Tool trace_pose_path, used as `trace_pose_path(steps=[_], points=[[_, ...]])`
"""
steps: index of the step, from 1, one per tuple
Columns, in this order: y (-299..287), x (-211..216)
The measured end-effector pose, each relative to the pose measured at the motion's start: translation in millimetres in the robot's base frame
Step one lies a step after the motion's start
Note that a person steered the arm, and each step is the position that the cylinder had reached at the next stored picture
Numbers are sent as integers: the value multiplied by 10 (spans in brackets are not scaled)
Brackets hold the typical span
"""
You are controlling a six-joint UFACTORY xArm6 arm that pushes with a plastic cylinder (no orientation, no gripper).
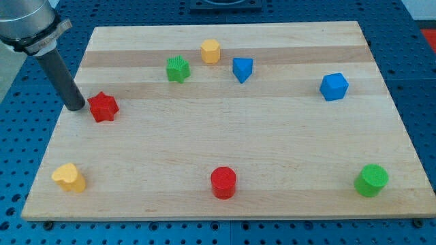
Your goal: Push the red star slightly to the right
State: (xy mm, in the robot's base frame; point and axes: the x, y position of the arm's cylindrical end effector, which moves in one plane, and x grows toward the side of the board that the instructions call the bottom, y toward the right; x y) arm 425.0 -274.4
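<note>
The red star (103,107) lies on the wooden board (225,122) near its left edge, in the upper half. My tip (75,107) rests on the board just left of the red star, close to it or touching it; I cannot tell which. The dark rod rises from the tip toward the view's top left.
A green star (178,69), a yellow hexagon (210,51) and a blue triangle (242,69) lie at top centre. A blue cube (334,86) lies at right. A yellow heart (69,177), a red cylinder (223,182) and a green cylinder (371,180) lie along the bottom.
</note>
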Motion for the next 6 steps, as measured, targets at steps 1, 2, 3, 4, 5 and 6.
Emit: trace_pose_path(steps=[1,2,3,4,5,6], points=[[13,94],[14,103],[125,103],[443,81],[763,26],[902,-39]])
